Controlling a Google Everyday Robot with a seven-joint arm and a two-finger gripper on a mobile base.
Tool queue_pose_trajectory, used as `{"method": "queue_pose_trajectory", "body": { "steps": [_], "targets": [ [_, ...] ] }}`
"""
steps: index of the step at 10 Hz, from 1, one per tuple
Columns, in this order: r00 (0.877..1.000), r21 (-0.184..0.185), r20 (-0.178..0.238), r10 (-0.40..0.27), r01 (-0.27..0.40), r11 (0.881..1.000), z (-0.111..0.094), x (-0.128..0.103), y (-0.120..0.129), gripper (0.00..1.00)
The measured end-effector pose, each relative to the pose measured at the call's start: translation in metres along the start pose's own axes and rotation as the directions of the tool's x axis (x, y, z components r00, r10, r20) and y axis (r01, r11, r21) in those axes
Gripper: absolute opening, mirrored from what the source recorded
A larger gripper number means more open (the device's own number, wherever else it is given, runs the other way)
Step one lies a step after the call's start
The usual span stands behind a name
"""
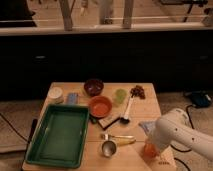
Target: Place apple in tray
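The apple (149,150) is an orange-red round thing at the front right of the wooden table (140,105). My gripper (151,145) is at the end of the white arm (175,130), right at the apple and on top of it. The arm covers the gripper, so its hold on the apple does not show. The green tray (57,137) lies on the front left of the table, empty, well to the left of the apple and gripper.
Between tray and apple lie a metal measuring cup (108,148), a yellow-handled utensil (119,138) and a dark block (107,121). Further back are an orange bowl (100,106), a dark bowl (93,87), a green cup (120,95), a white cup (55,94) and a white spoon (127,110).
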State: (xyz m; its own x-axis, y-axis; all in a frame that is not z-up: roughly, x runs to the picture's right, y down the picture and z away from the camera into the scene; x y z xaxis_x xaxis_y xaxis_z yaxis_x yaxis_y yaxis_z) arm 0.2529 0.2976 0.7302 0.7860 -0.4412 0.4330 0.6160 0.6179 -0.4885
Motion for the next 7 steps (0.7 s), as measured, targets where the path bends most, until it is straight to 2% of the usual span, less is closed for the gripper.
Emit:
{"method": "queue_pose_trajectory", "body": {
  "steps": [7],
  "targets": [
    [0.998,0.023,-0.031,-0.047,0.047,0.999,-0.044,0.000,-0.037,0.00]
  ]
}}
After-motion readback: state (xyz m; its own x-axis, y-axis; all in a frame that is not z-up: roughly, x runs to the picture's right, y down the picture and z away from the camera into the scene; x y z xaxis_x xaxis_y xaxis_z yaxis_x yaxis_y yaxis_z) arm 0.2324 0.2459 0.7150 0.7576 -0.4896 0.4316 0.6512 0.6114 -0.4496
